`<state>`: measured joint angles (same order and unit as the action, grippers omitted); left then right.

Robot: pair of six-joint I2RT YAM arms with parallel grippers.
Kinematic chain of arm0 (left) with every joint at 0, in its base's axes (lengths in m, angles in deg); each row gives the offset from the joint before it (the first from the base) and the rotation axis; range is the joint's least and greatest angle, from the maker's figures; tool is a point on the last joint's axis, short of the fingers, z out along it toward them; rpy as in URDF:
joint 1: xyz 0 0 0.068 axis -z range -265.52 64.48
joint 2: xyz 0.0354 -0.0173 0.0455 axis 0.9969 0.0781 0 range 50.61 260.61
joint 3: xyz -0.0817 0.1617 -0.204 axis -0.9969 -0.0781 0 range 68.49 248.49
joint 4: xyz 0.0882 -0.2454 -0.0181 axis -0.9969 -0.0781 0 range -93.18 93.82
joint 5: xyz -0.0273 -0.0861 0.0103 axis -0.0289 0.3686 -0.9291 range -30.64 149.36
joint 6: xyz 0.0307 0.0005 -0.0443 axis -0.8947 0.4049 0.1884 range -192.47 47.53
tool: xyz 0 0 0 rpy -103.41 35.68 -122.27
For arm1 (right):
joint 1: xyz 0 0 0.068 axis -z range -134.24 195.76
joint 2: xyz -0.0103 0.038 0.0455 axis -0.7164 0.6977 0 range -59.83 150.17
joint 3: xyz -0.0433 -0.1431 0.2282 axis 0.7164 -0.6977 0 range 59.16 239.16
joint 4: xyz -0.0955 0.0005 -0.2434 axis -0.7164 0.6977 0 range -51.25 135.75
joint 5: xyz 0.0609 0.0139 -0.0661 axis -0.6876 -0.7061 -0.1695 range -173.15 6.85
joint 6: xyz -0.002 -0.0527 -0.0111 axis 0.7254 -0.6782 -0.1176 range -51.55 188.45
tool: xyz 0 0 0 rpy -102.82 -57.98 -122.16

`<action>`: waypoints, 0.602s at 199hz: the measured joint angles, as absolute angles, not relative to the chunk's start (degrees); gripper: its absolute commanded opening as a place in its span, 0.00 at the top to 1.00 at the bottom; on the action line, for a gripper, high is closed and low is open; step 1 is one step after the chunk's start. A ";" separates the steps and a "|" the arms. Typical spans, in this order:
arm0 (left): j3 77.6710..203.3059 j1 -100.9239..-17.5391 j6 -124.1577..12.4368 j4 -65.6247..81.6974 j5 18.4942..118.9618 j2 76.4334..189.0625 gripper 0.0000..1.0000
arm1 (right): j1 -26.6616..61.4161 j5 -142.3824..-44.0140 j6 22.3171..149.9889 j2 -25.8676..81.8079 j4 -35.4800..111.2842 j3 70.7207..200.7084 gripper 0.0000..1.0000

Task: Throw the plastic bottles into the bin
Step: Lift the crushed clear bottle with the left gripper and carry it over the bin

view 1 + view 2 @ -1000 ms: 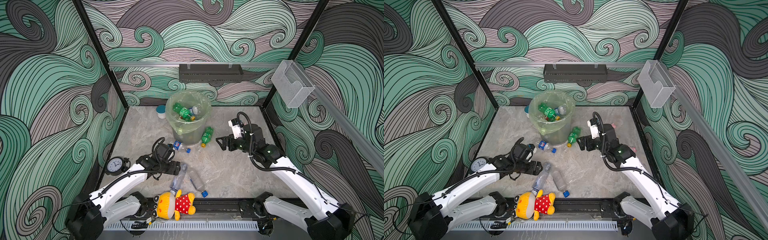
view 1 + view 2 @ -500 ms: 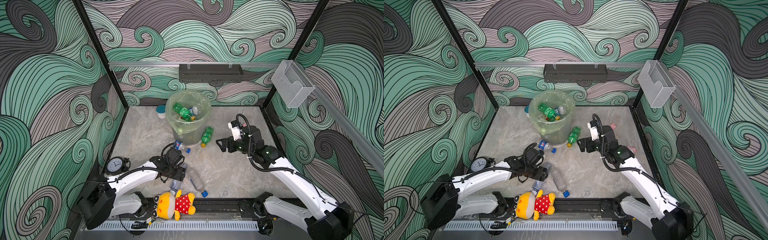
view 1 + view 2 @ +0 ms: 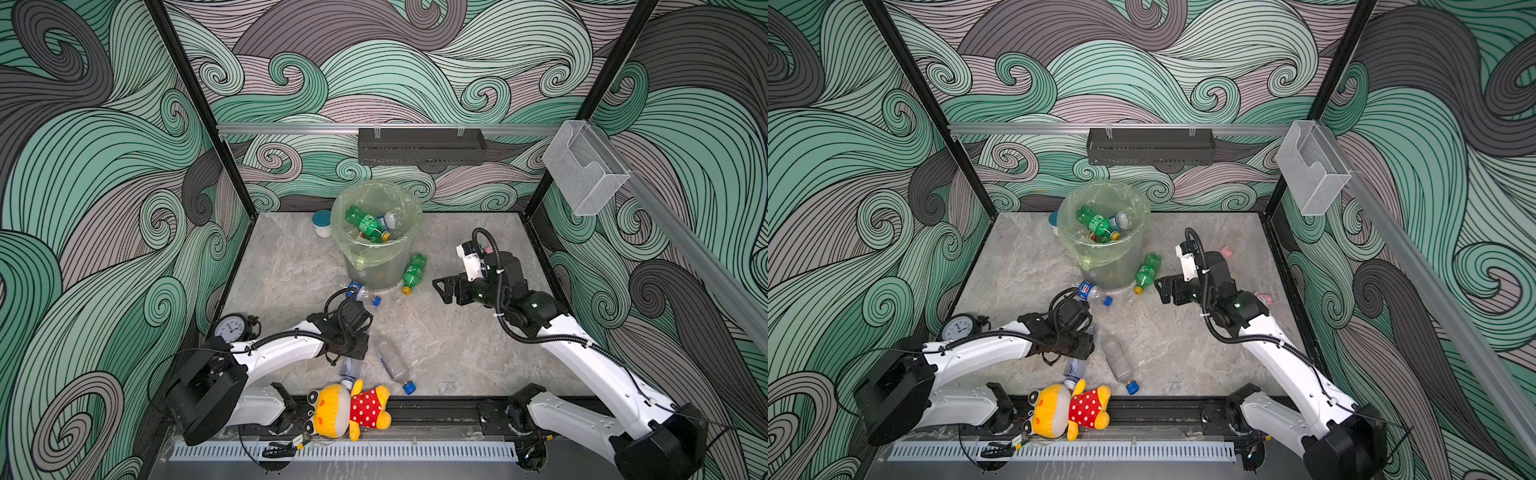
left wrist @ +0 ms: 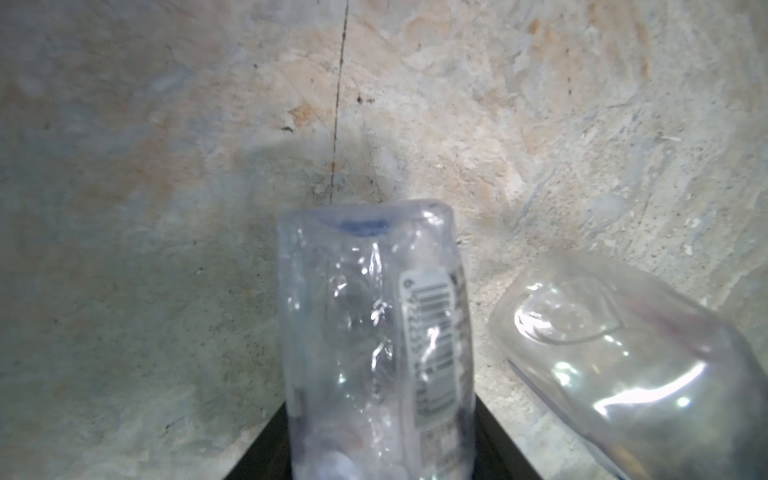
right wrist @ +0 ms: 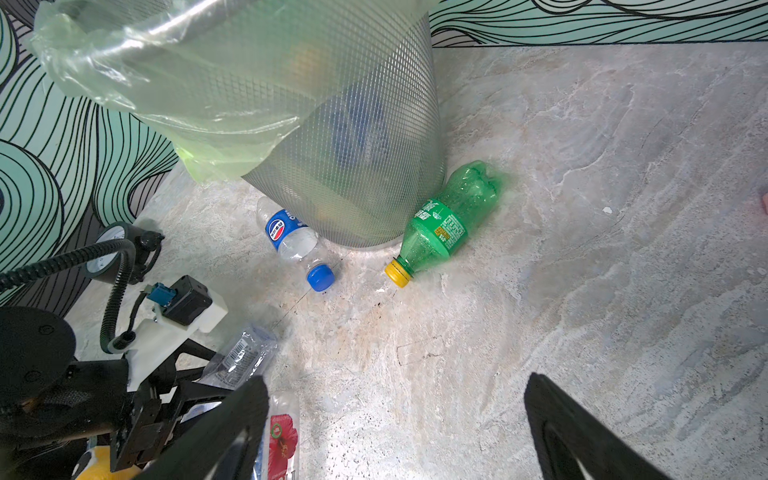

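1. Left gripper [image 3: 352, 353]: angled down over the front part of the stone-pattern tabletop [image 3: 457, 357]. Its jaws are closing around the crumpled clear bottle, and in the left wrist view the black fingers [image 4: 496, 449] sit on either side of it
2. Crumpled clear bottle [image 4: 374, 332]: has a barcode label. In both top views its neck end pokes out below the left gripper, touching the head of the plush toy [image 3: 349, 409]
3. Clear blue-capped bottle [image 3: 392, 361]: lies on its side just beside the crumpled clear bottle, cap toward the front edge. A red flower label shows in the right wrist view
4. Blue-labelled bottle [image 5: 291, 237]: clear with a blue cap, on its side against the foot of the bin [image 3: 374, 270]
5. Green bottle [image 5: 444, 224]: yellow cap, on its side against the bin's foot, on the right arm's side
6. Bin: a grey mesh-textured bucket with a pale green liner folded over the rim, standing upright toward the back of the tabletop. It holds another green bottle and a clear one, among others that are hard to make out
7. Right gripper [image 3: 441, 290]: jaws spread wide with nothing between them, raised above the tabletop and near the green bottle
8. Alarm clock [image 3: 230, 328]: at the left edge
9. White jar [image 3: 322, 224]: teal lid, behind the bin on its left
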<state>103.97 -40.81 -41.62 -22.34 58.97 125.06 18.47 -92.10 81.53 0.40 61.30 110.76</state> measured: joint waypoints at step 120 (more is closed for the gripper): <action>109.52 -40.81 -40.79 -36.15 44.22 105.67 0.55 | 18.47 -91.46 81.29 -0.46 61.89 110.23 0.04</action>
<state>109.52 -40.81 -40.79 -36.15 44.22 105.67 18.47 -91.46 81.29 -0.46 61.89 110.23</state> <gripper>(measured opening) 0.453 0.964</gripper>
